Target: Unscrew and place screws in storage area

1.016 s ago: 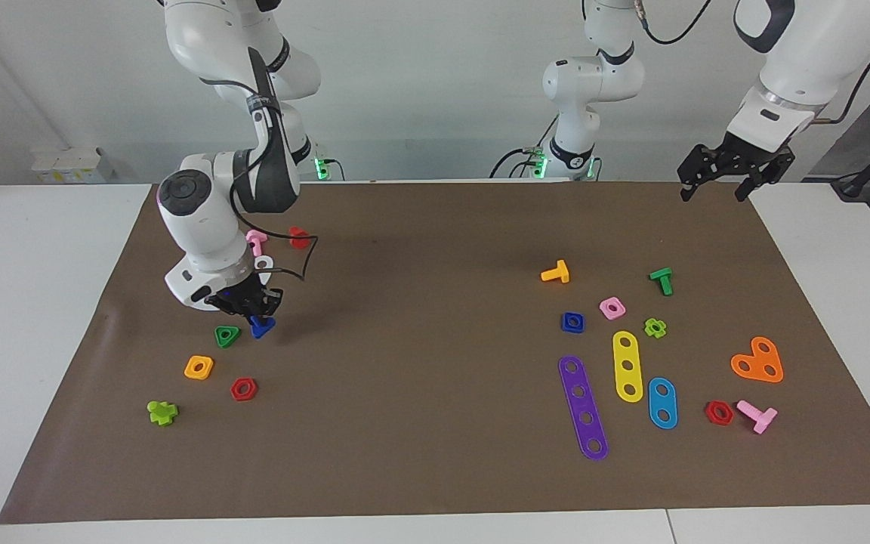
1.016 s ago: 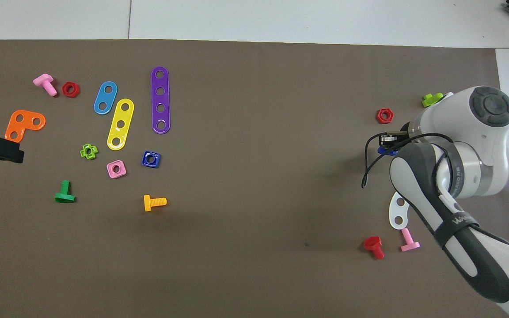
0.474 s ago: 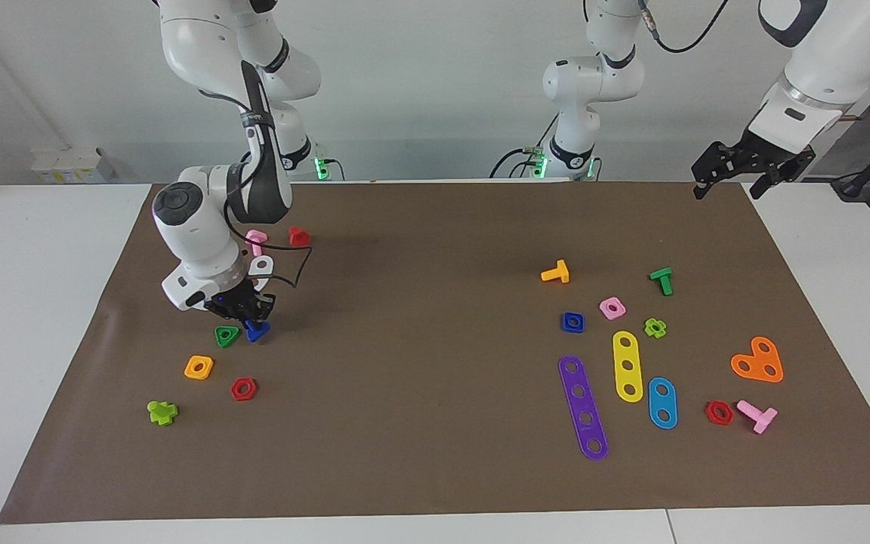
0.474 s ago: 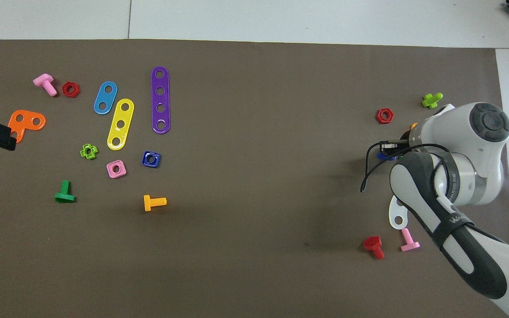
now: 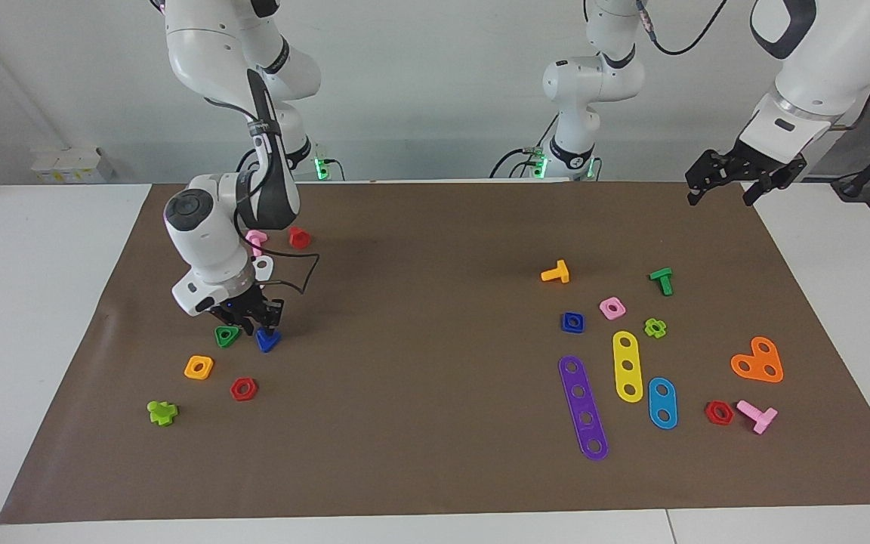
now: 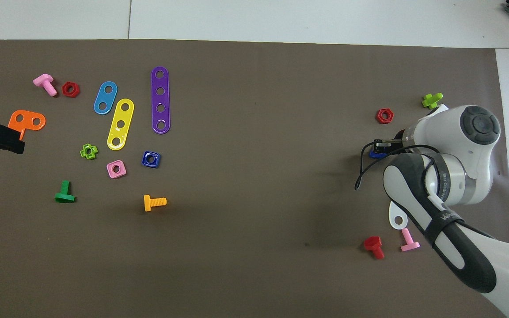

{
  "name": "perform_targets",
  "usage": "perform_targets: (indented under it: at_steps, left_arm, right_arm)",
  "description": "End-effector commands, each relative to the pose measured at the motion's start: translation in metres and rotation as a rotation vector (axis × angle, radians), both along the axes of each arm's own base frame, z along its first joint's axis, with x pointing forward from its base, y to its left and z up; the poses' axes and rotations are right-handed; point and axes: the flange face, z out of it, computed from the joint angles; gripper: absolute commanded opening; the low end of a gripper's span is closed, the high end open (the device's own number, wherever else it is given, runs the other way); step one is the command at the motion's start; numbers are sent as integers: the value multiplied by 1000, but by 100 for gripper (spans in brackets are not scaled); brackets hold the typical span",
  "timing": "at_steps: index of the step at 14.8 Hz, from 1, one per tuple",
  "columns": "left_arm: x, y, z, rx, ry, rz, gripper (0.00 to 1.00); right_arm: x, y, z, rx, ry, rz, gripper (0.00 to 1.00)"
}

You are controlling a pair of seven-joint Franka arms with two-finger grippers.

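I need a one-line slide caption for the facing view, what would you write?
Right gripper low over the dark-blue triangular bolt beside the green triangular nut; left gripper waits, open, above the mat's corner.

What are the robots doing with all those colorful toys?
The right gripper is down low at a little dark-blue bolt that lies on the brown mat, beside a green triangle nut and other bright pieces at the right arm's end of the table. Whether it is gripping the bolt or letting go cannot be told. The left gripper waits open in the air over the mat's corner at the left arm's end. A matching blue square nut lies among the plates there.
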Motion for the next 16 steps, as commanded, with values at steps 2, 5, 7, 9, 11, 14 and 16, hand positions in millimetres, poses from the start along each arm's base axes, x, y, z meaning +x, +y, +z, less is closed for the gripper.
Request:
perform_targets:
  at_steps: [2, 5, 7, 9, 11, 14, 16]
  left_arm:
    - [-7, 3, 3, 6, -35, -5, 100]
    - [0, 12, 6, 7, -90, 13, 100]
    - [1, 12, 1, 6, -90, 13, 100]
    - [0, 12, 0, 6, -87, 13, 100]
    - [-1, 12, -1, 7, -80, 19, 100]
    - [0, 14, 0, 7, -86, 14, 100]
    - [-2, 14, -2, 7, -71, 22, 100]
  right_arm:
    - [16, -4, 69, 22, -66, -18, 100]
    - [15, -19, 145, 20, -84, -31, 100]
    - [1, -27, 186, 24, -58, -39, 100]
    - [-20, -34, 225, 17, -8, -90, 100]
    - [-39, -43, 266, -32, 19, -97, 100]
    - [-54, -59, 319, -41, 54, -125, 100]
    - [-59, -58, 322, -37, 56, -129, 100]
